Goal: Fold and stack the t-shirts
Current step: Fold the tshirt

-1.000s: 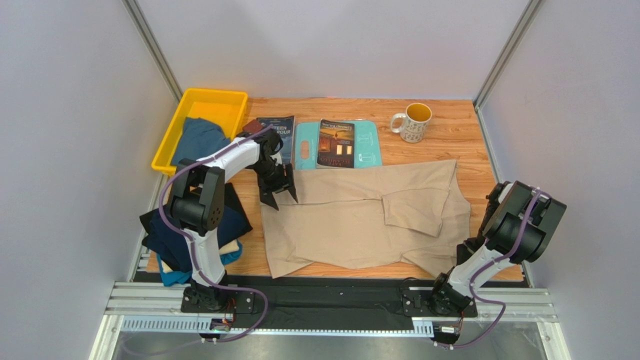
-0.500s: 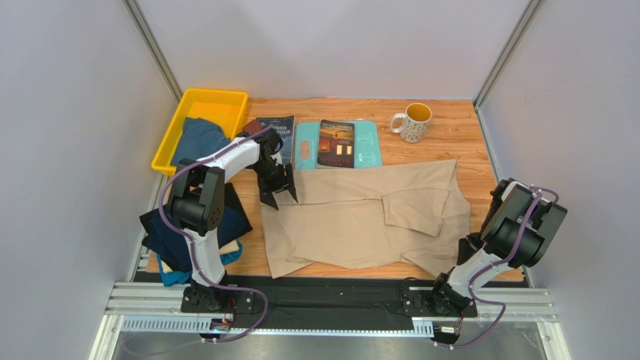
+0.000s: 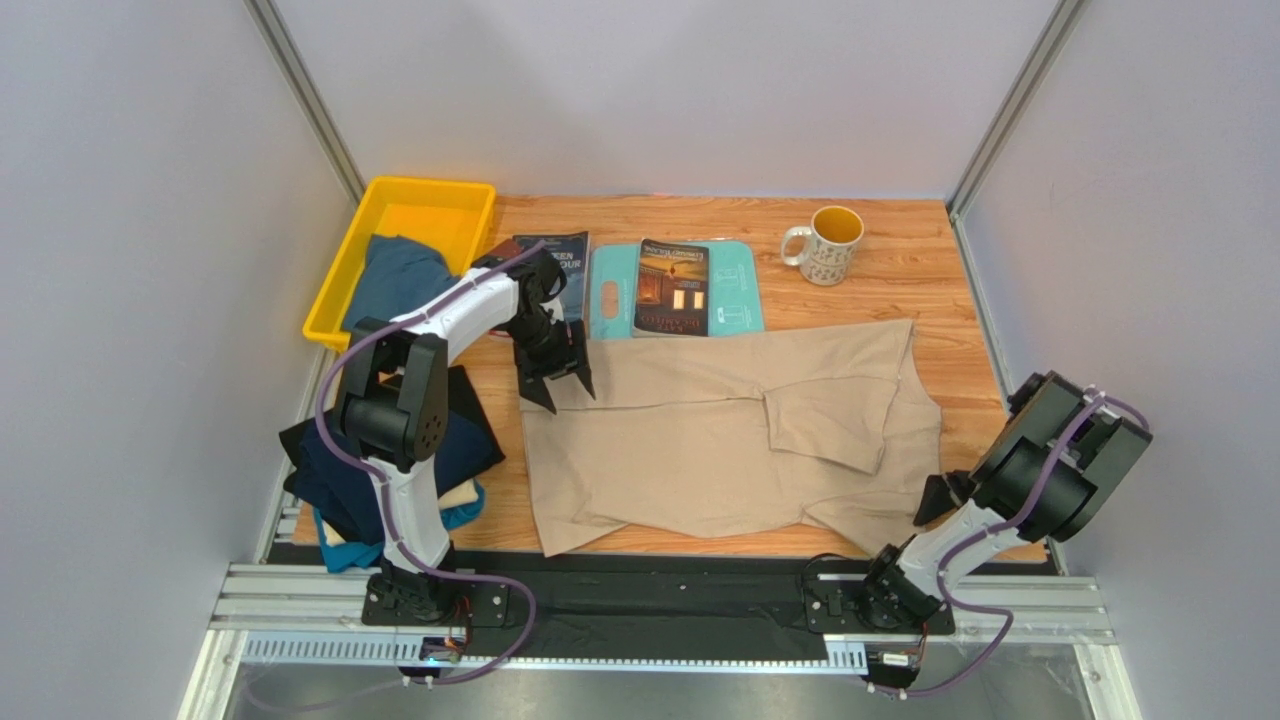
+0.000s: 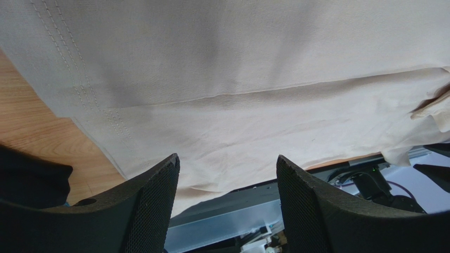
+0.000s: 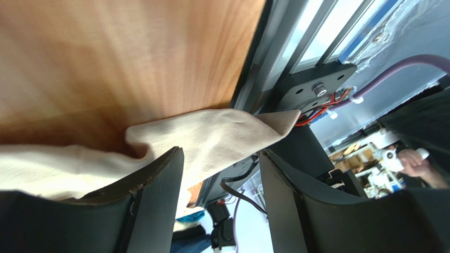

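We see beige t-shirt (image 3: 721, 435) spread flat, table (image 3: 917, 270) centre to near edge. Left gripper (image 3: 559, 393) above shirt's far-left corner, jaws apart, empty. Right gripper (image 5: 221, 153) at shirt's near-right corner, jaws apart, cloth unclamped.

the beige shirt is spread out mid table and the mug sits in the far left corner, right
Not quite. The mug sits in the far right corner, as the top view shows. The beige shirt is spread out as you say.
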